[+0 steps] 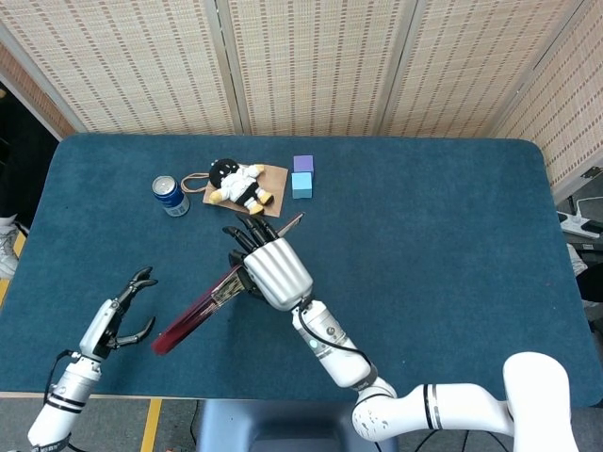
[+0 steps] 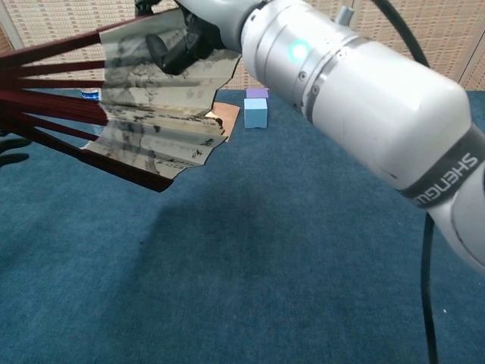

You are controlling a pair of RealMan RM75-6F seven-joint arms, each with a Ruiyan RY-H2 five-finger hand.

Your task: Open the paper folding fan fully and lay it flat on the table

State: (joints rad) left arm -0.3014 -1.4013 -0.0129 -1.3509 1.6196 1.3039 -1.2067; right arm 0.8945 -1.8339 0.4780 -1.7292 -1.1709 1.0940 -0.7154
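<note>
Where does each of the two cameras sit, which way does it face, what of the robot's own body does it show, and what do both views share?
Head view: sits high, faces down on the whole table; shows the right hand gripping the fan, the right arm, and the empty left hand.
Chest view: sits low at the table's near edge, faces across it toward the screens; the right arm fills the frame, its fingers on the lifted fan.
Shared: fan, right arm, blue cube, purple cube.

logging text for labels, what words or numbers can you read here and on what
"SHENGU", cut off at the frame edge: on the right arm's dark band in the chest view.
Fan: dark brush writing on the paper, too blurred to read.
Blue can: print too small to read.
</note>
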